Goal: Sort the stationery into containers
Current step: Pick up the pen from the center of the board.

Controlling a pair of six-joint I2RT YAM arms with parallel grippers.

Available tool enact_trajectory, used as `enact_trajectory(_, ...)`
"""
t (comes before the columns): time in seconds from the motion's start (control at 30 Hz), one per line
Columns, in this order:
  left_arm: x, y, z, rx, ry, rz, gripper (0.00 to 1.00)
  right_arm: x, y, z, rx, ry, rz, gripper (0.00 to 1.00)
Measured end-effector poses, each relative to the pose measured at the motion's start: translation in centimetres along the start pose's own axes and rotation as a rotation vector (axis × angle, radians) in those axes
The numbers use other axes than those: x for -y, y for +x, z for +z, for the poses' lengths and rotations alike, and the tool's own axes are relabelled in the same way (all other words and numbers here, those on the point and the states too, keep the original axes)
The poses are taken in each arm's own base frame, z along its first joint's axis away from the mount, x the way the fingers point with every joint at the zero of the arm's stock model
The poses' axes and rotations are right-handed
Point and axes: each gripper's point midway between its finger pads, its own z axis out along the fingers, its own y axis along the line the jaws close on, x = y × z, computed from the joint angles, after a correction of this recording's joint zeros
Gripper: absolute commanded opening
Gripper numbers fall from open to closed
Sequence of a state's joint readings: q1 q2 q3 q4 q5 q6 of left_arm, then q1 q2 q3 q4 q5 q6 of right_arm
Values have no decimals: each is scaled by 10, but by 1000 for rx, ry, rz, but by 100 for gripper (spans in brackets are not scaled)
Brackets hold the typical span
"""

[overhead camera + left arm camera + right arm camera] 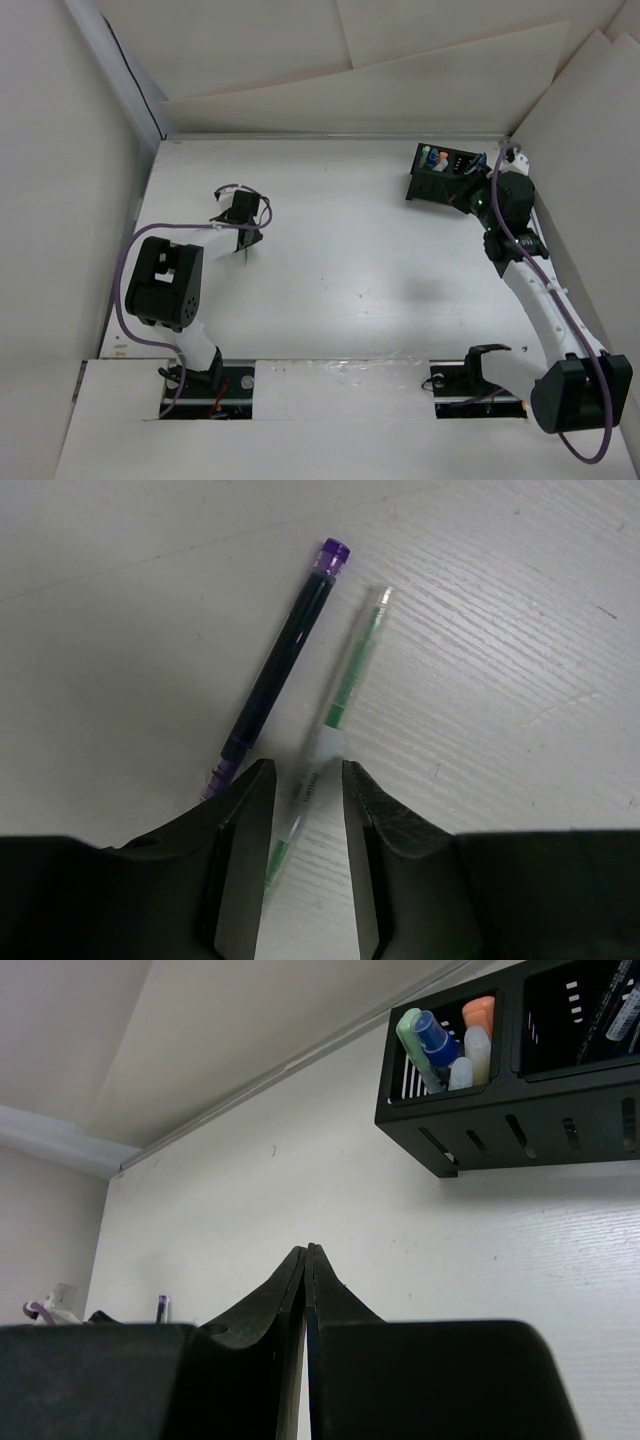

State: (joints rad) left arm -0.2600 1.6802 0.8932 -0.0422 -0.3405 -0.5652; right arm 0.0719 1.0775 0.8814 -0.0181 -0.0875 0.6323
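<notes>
A green and clear pen (345,695) lies on the white table beside a dark purple pen (285,650). My left gripper (305,780) is open. Its jaws stand on either side of the green pen's lower end without touching it. In the top view this gripper (243,238) is low over the table at the left. The black organiser box (500,1120) holds green, blue, orange and pale pieces (440,1045) in one compartment. It stands at the back right (440,185). My right gripper (306,1250) is shut and empty, just in front of the box (468,203).
White walls enclose the table on the left, back and right. The organiser stands close to the back right corner. The purple pen's cap (163,1307) shows far off in the right wrist view, next to the left arm.
</notes>
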Motion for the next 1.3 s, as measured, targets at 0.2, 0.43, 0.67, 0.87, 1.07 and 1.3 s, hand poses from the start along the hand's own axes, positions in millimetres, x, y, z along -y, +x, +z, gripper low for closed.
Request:
enact_trajectory(0.2,7,1,0,-9,35,11,17,-2,-1,-2,3,-9,-1,13)
enact_trajectory(0.43,35,12,-9,-23,144,49,12,-6,3,-1,-16,-29,-6,42)
enact_trajectory(0.67,68,14,-35,-20,330,61,7,-16,39,11,-121,-54,-29,46)
enact_trajectory(0.87,116,35,-64,-21,493,142,7,-27,71,27,-215,-75,-56,47)
enact_trajectory(1.07,145,44,-84,-29,627,168,7,-39,113,44,-327,-91,-89,48)
enact_trajectory(1.3,168,47,-100,-26,793,166,7,-51,150,56,-431,-122,-103,55)
